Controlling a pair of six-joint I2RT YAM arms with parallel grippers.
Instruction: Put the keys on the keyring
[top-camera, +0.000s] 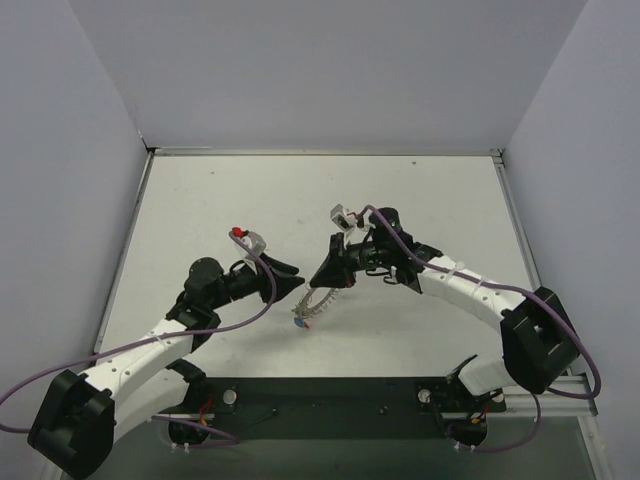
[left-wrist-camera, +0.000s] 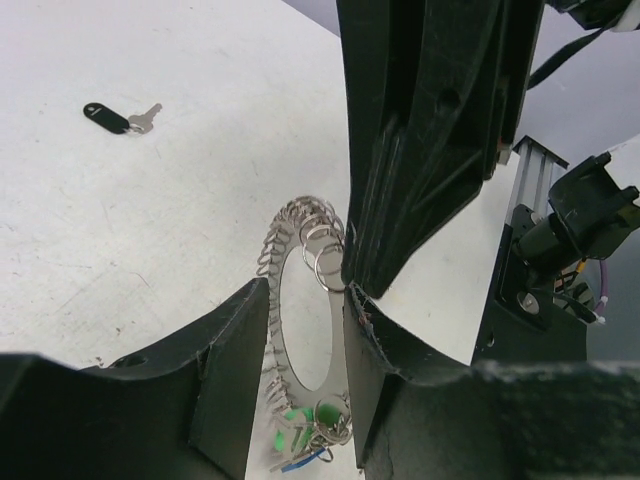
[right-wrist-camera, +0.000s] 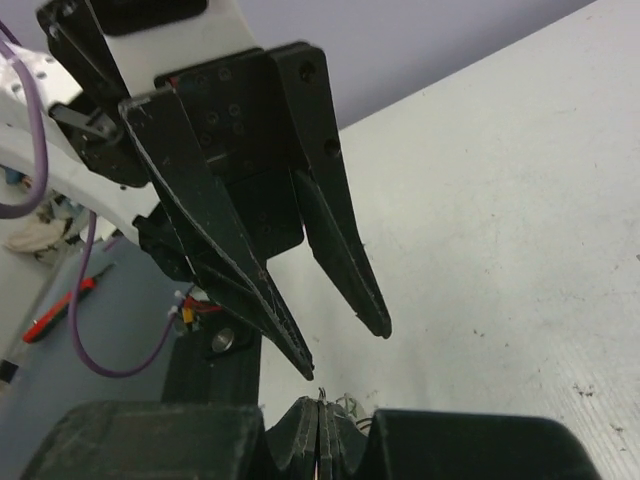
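The ring (left-wrist-camera: 300, 215) hangs tilted over the table (top-camera: 430, 200) between the 2 arms. The right gripper (left-wrist-camera: 352, 283) pinches its upper rim, fingers pressed together on it. The left gripper (right-wrist-camera: 345, 350) stands about half apart, its fingers either side of the ring in its wrist view; whether they touch it cannot be told. Green- and blue-headed keys (left-wrist-camera: 298, 420) dangle at the ring's low end, and 1 black key (left-wrist-camera: 108, 117) lies well apart on the table. The ring looks light, stiff and slick, with a springy coiled rim, so a pinch across the rim seems soundest. The black key is tiny and flat, probably best taken by its plastic head.
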